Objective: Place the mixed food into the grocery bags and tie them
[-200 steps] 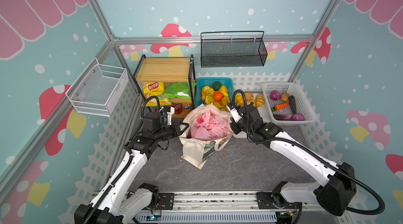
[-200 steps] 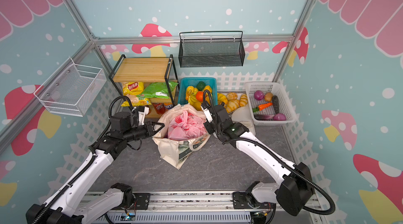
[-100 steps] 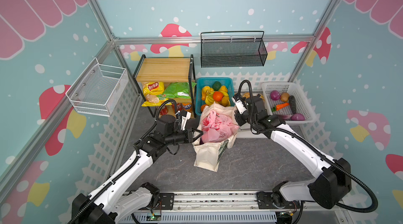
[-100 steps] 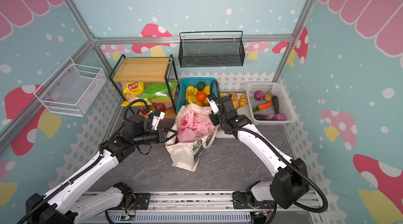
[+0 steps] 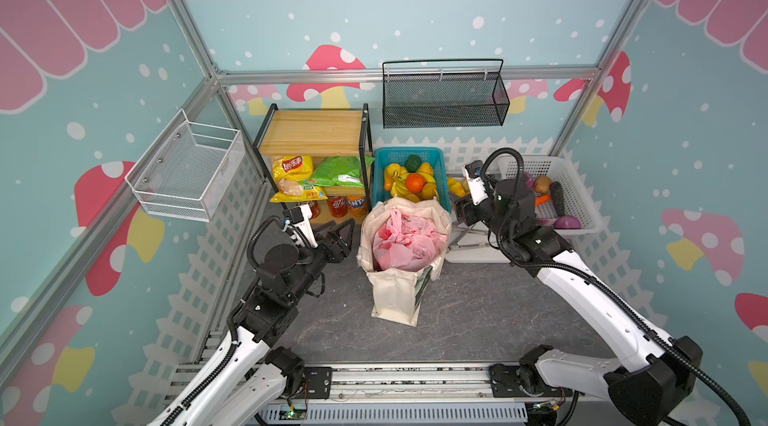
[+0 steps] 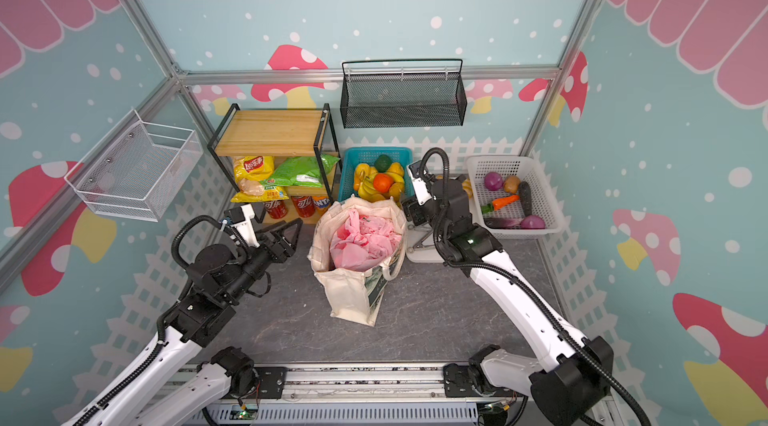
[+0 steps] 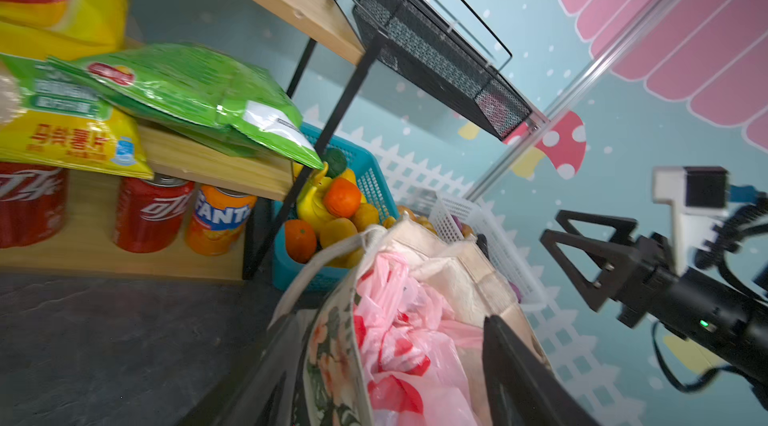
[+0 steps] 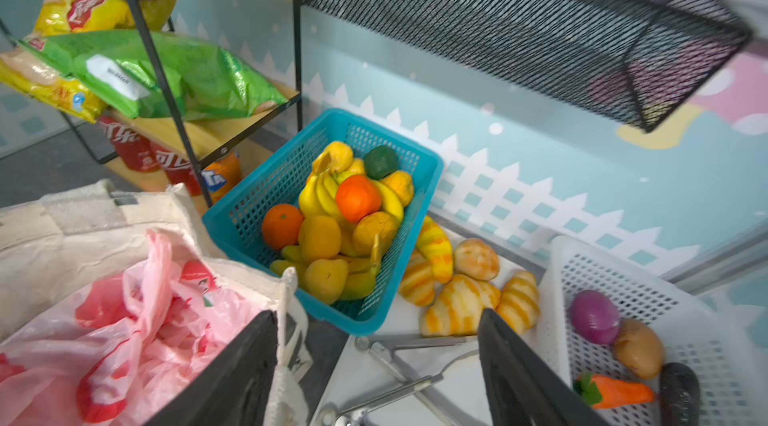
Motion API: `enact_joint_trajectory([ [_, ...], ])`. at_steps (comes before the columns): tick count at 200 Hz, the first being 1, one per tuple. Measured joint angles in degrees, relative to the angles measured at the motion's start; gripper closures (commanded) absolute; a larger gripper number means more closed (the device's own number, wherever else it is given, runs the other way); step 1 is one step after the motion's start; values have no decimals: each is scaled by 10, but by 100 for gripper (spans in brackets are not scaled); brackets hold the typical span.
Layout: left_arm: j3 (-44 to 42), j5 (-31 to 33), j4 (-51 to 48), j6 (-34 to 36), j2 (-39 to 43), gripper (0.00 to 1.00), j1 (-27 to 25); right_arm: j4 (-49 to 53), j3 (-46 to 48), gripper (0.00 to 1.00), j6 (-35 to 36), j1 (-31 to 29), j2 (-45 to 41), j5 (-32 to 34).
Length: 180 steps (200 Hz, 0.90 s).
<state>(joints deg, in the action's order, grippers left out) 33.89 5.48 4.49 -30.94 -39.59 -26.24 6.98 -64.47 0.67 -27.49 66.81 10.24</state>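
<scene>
Item 1, left gripper [image 5: 341, 233]: jaws apart, empty, at 9 o'clock of the cream canvas tote [image 5: 395, 299]. Item 2, that tote: upright mid-table, containing the pink plastic carrier [image 5: 405, 243], crumpled, handles tied, its food hidden. Item 3, right gripper [image 8: 376, 316]: jaws spread, empty, at the tote's 3 o'clock. Status: bagging apparently complete; tying appears done.

1. Tote [image 5: 395, 291] stands on the table [image 5: 478, 312], plastic bag [image 5: 405, 243] inside it.
2. Fruit basket [image 5: 409, 151] sits directly behind the tote; shelf [image 5: 311, 133] behind and to its left, with packets [image 5: 332, 172] above cans [image 5: 338, 206].
3. Bread tray [image 5: 478, 255] lies right of the tote, vegetable basket [image 5: 589, 208] farther right.
4. Left gripper [image 5: 348, 237] is left of the tote, right gripper [image 5: 458, 214] just to its right.
</scene>
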Motion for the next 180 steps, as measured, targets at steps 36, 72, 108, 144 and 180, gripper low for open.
enact_joint_trajectory([
  [36,-61,125,97,84,-45,12,50,-93,91,1,-5,37,-39,80],
  [72,-98,159,204,142,-125,0,154,-197,207,1,-8,76,-42,156],
  [108,-112,158,260,186,-237,0,209,-306,309,1,-10,103,-12,183],
  [144,-112,141,315,241,-329,0,217,-397,398,0,-9,140,36,165],
  [180,-105,121,318,266,-341,0,220,-495,466,0,2,163,91,121],
])
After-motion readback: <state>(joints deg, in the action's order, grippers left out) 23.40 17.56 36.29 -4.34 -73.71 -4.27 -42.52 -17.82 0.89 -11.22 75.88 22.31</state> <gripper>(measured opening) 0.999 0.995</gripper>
